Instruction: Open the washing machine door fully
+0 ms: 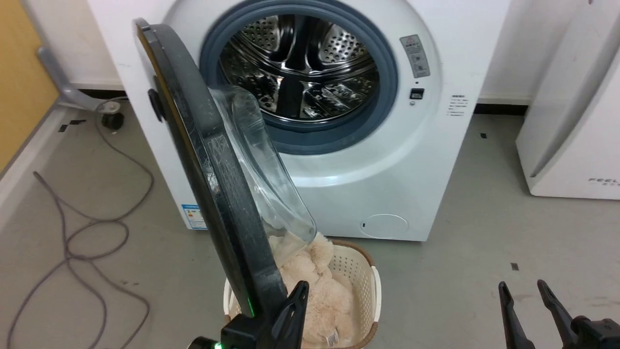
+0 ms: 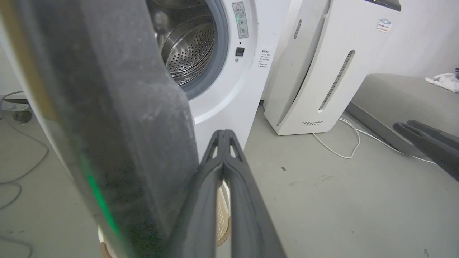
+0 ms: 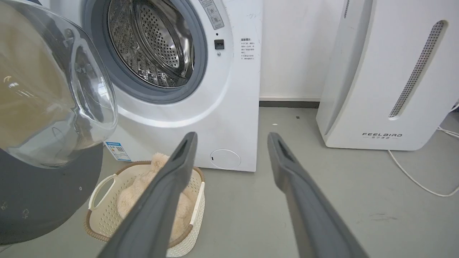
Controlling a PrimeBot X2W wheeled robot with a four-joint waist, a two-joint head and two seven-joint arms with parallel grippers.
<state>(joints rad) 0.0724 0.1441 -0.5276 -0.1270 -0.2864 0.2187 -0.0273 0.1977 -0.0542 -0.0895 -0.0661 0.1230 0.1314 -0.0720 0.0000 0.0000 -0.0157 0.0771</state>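
The white washing machine [image 1: 397,160] stands ahead with its steel drum [image 1: 300,68] exposed inside the grey-blue ring. The washing machine door [image 1: 203,160] hangs swung out towards me, edge-on in the head view, its clear glass bowl [image 1: 261,165] facing right. My left gripper [image 1: 300,291] is shut, fingers pressed together with nothing between them, right against the inner side of the door's lower edge [image 2: 118,107]. At the lower right, my right gripper [image 1: 523,286] is open and empty over the floor, well away from the door [image 3: 36,200].
A cream basket [image 1: 358,271] holding a beige plush toy [image 1: 310,286] sits on the floor under the door. The white FEELBIRD appliance [image 1: 571,121] stands to the right. Grey cables [image 1: 97,228] loop on the floor at the left, and a white cable [image 2: 337,150] lies by the appliance.
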